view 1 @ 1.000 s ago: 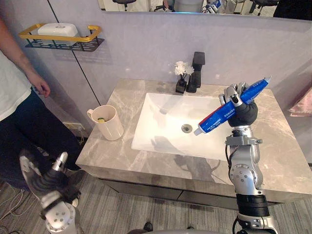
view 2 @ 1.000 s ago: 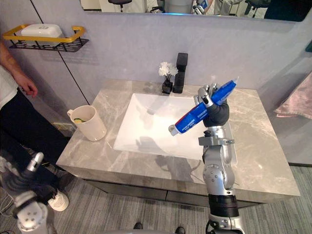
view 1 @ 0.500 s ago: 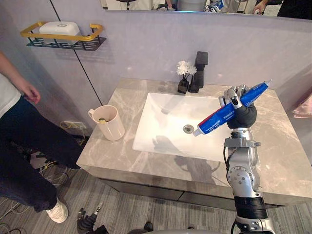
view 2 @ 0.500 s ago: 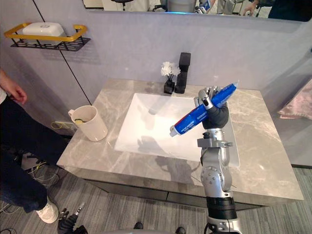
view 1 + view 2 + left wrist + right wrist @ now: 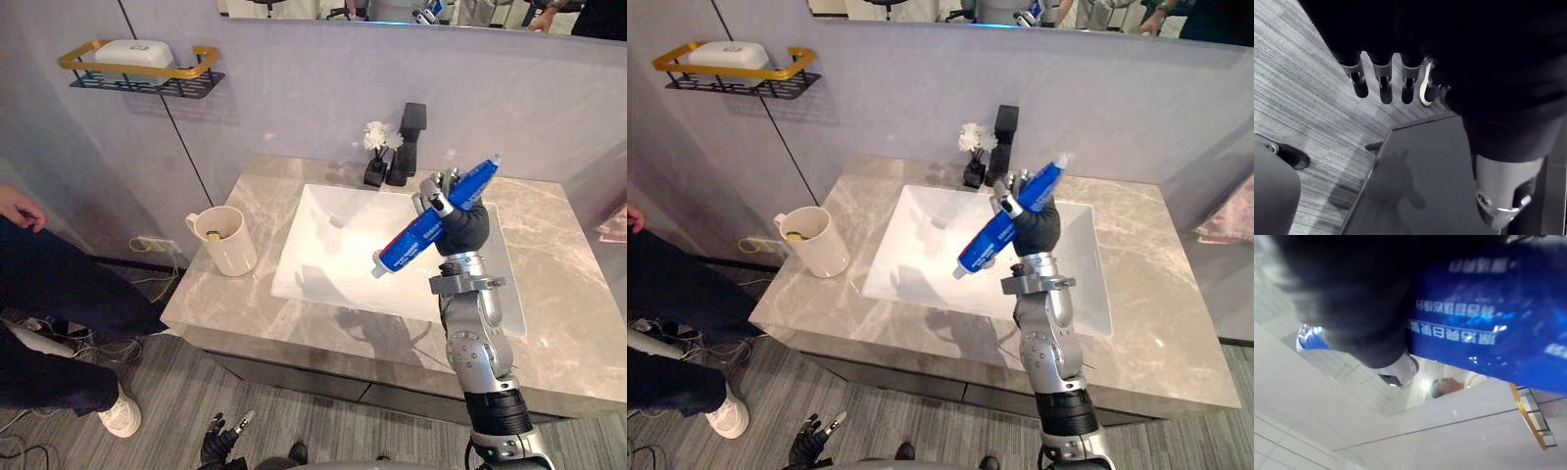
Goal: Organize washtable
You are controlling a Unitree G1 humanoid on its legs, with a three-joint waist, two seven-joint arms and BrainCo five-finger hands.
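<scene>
My right hand (image 5: 458, 217) is raised over the white sink basin (image 5: 333, 264), shut on a blue toothpaste tube (image 5: 409, 237). The tube slants, its white cap end low over the basin and its crimped end up toward the wall. From the wrist, the tube (image 5: 1488, 323) lies across the palm. A cream mug (image 5: 232, 245) with something small and yellowish inside stands on the grey marble counter (image 5: 558, 304) left of the basin. My left hand (image 5: 1382, 85) hangs low over the striped floor, fingers straight and holding nothing; its dark fingertips (image 5: 223, 436) peek in below the counter.
A black faucet (image 5: 411, 137) and a small black vase of white flowers (image 5: 375, 157) stand behind the basin. A yellow-rimmed wall shelf (image 5: 147, 69) holds a white box. A person (image 5: 39, 313) stands at the far left. A pink cloth (image 5: 615, 220) hangs at the right.
The camera has shifted. My left hand has dropped from beside the counter to low by the floor. My right hand has carried the tube a little left over the basin. The person has stepped away left.
</scene>
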